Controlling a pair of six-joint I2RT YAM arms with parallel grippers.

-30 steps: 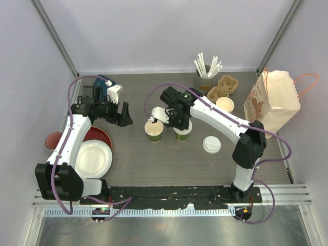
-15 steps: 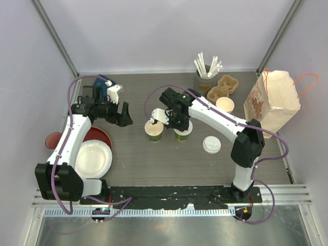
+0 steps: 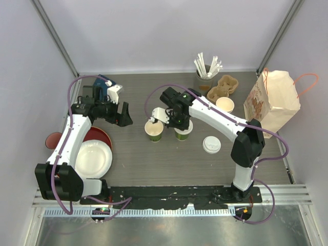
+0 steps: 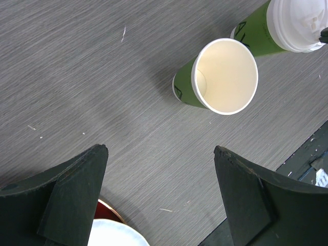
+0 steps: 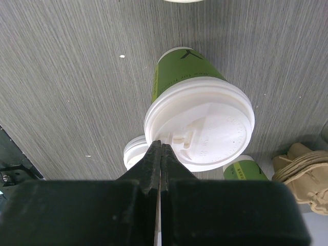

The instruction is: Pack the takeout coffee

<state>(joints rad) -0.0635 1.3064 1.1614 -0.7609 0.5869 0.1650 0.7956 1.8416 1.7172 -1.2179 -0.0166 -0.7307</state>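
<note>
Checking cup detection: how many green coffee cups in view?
3: an open cup mid-table, a lidded cup beside it, a second open cup by the cardboard carrier. The stick holder might be a fourth.

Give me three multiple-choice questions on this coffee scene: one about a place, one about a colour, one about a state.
1. Where on the table is the loose lid?
A far left corner; B right of the lidded cup, nearer the arm bases; C against the back wall.
2. What colour is the outside of the open cup?
A red; B blue; C green.
3. The right gripper is:
A shut, over the lidded cup; B wide open; C gripping the open cup.

Answers:
1 B, the top view shows it lying alone there.
2 C, the left wrist view shows its green side.
3 A, the right wrist view shows its jaws pressed together above the white lid.
</note>
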